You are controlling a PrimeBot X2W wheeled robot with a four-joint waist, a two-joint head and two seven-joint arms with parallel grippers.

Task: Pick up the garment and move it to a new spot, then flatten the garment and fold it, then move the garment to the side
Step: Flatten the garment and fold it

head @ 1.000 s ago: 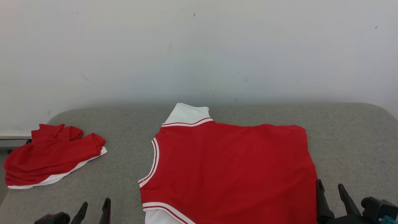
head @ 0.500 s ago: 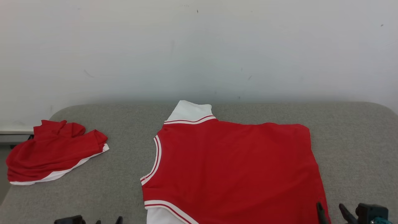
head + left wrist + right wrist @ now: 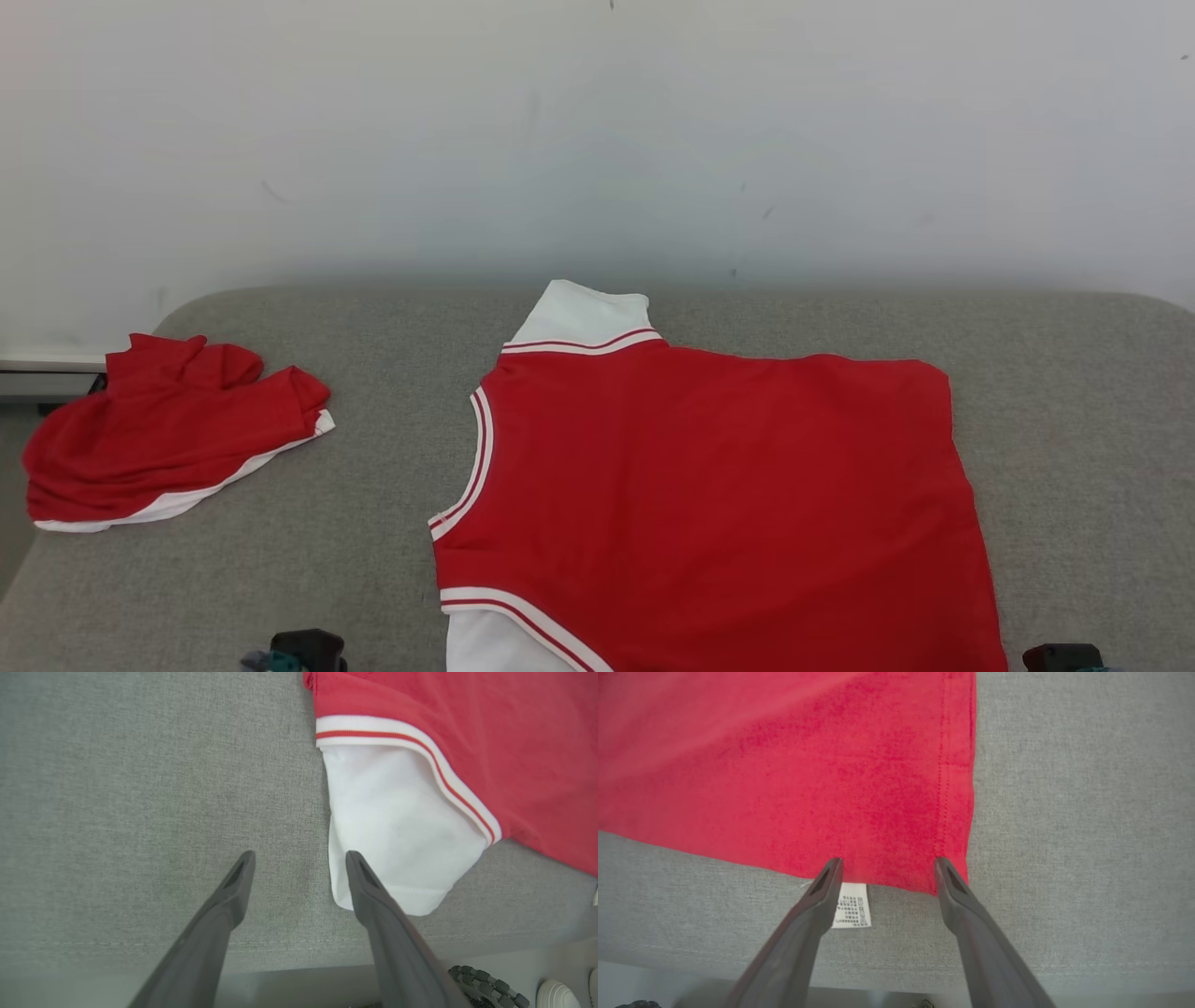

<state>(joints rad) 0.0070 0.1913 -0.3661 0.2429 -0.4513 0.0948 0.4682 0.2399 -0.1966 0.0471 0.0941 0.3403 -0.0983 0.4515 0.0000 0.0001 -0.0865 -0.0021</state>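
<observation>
The garment (image 3: 709, 485), a red shirt with white sleeves and red-and-white trim, lies spread flat on the grey padded table (image 3: 373, 523), its hem to the right. My left gripper (image 3: 299, 856) is open and empty above bare table at the near white sleeve (image 3: 397, 826); one finger (image 3: 369, 891) overlaps the sleeve's edge. My right gripper (image 3: 887, 861) is open over the near hem corner (image 3: 924, 858), with a white care label (image 3: 851, 905) between its fingers. Nothing is held.
A second red and white garment (image 3: 159, 434) lies bunched at the table's far left edge. A pale wall (image 3: 597, 140) stands behind the table. The table's near edge and floor show under both wrists, with a shoe (image 3: 556, 994) at the lower right.
The head camera has shifted, so the whole scene sits higher in the picture. Both grippers' fingers have dropped below the bottom edge of the head view. The garment lies the same.
</observation>
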